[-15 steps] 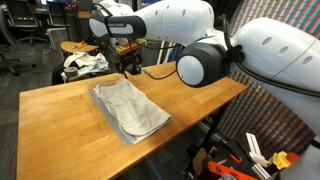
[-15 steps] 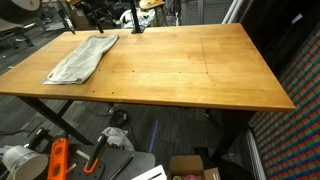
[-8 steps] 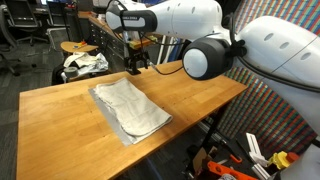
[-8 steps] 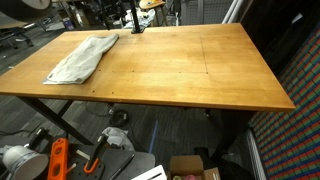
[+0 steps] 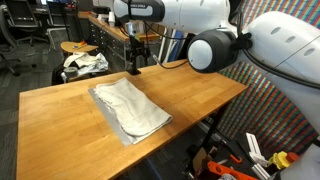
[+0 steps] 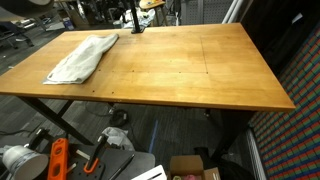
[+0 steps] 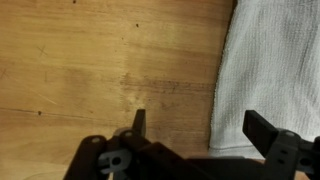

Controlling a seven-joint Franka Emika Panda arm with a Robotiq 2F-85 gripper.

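We see a pale grey towel [image 5: 130,107], folded and rumpled; our gripper [image 7: 200,128] hangs over its edge, fingers wide apart.

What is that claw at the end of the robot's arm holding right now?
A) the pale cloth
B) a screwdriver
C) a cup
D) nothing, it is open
D: in the wrist view the gripper has its fingers spread wide with nothing between them, while the cloth lies on the wooden table below it.
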